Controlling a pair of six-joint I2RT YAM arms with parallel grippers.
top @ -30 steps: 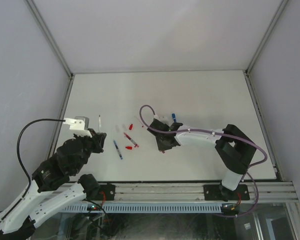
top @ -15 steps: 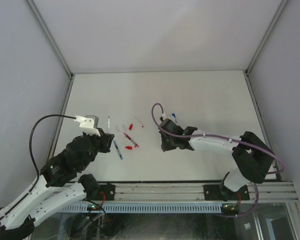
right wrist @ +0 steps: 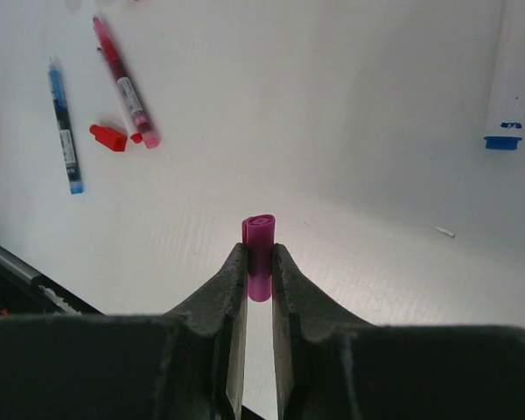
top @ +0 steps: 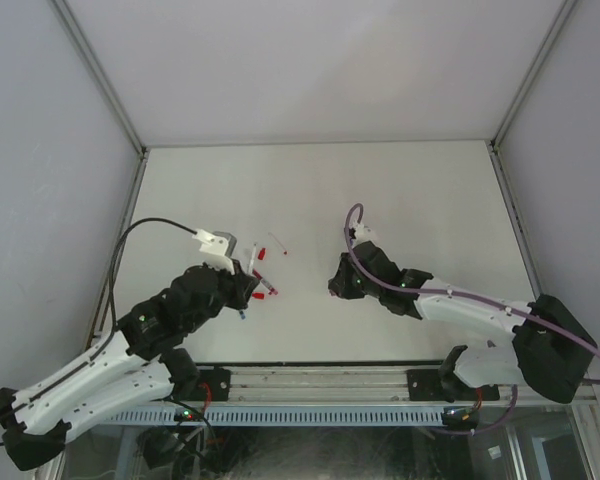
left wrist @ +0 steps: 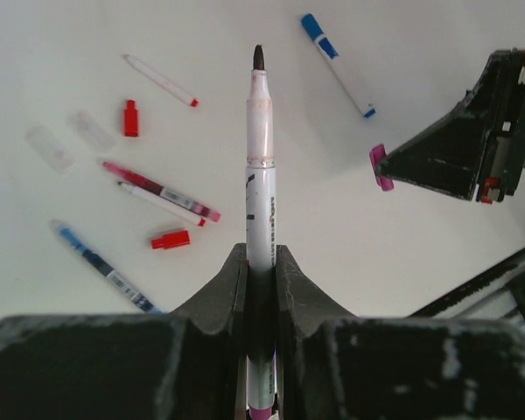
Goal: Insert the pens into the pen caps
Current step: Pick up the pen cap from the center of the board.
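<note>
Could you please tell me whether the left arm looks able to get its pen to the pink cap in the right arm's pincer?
Probably yes: the pen juts tip-first from the left pincer, and the cap sticks out of the right pincer with nothing between them.

White table (top: pixel 410 190) (matte), grey back wall (top: pixel 310 60), metal rail (top: pixel 330 379) along near edge

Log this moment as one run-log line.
left gripper: shut on uncapped pen | right gripper: shut on magenta cap | pen and cap: apart, not yet joined | table: loose pens, red caps
</note>
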